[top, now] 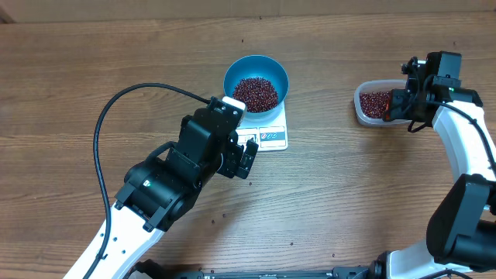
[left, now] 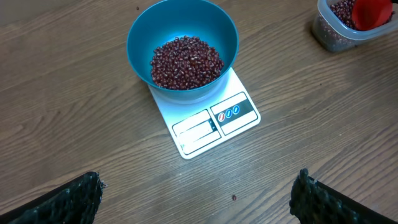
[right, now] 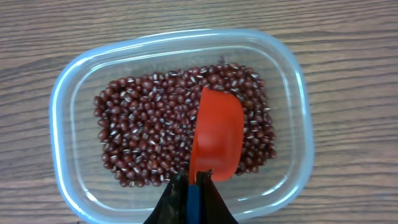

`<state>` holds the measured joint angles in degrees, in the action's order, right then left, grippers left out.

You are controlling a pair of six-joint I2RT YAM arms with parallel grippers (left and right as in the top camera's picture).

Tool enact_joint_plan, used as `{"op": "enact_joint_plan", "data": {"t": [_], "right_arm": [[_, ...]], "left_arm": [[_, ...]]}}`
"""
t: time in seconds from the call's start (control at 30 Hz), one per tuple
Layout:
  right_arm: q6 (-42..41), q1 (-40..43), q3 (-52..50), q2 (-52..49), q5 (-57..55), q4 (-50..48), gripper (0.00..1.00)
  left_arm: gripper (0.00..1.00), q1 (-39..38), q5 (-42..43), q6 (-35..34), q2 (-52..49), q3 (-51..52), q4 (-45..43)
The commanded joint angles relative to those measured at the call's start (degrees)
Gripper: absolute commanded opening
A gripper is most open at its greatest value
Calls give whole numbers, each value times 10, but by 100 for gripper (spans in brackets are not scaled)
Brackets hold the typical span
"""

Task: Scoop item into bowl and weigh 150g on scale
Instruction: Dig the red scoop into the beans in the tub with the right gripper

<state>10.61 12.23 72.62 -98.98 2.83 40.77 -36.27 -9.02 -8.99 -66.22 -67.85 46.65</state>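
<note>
Within clear tub (right: 57, 124) walls, right gripper (right: 194, 186) clamping red scoop (right: 217, 134), left gripper (left: 193, 202) wide near scale (left: 199, 134)

Place: a robot lab bench, it seems | Signs: robot left arm (top: 174, 174) and right arm (top: 459, 139) at a wood-grain table (top: 70, 70); black cable (top: 99, 128) left of the scale (top: 273, 138) | Props: blue bowl (top: 256, 62) of beans (top: 256, 93) on the scale; clear tub (top: 361, 107) with red scoop (right: 217, 134) right of it

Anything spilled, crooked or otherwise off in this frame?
Nothing clearly stands out. The beans sit inside the blue bowl, which rests upright on the scale; more lie in the clear tub with the red scoop. One dark speck on the table could be a stray bean or a wood mark.
</note>
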Motion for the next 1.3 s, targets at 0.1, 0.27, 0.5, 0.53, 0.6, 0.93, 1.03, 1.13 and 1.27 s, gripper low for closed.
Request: {"op": "enact_joint_plan", "data": {"t": [0.1,0.27,0.5,0.53,0.6,0.93,1.03,1.13,1.27], "right_arm": [[4,-3,2,-3,77,-11,4],[4,-3,2,-3,130,-18,4],[6,-3,2,-3,134,-16,4],[15,-3,2,-3,134,-15,4],[35,-3,2,-3,133,-10,4],[34,-3,2,-3,-8,26,4],[34,-3,2,-3,14,23,4],[34,-3,2,-3,63,17,4],[34,-3,2,-3,114,20,4]], "left_arm": [[99,3,-3,-4,10,-2,-2],[100,3,-3,-4,10,-2,-2],[100,3,-3,-4,10,-2,-2],[100,3,-3,-4,10,-2,-2],[100,3,-3,-4,10,-2,-2],[99,3,-3,-4,10,-2,-2],[100,3,-3,-4,10,-2,-2],[100,3,-3,-4,10,-2,-2],[99,3,-3,-4,10,-2,-2]]}}
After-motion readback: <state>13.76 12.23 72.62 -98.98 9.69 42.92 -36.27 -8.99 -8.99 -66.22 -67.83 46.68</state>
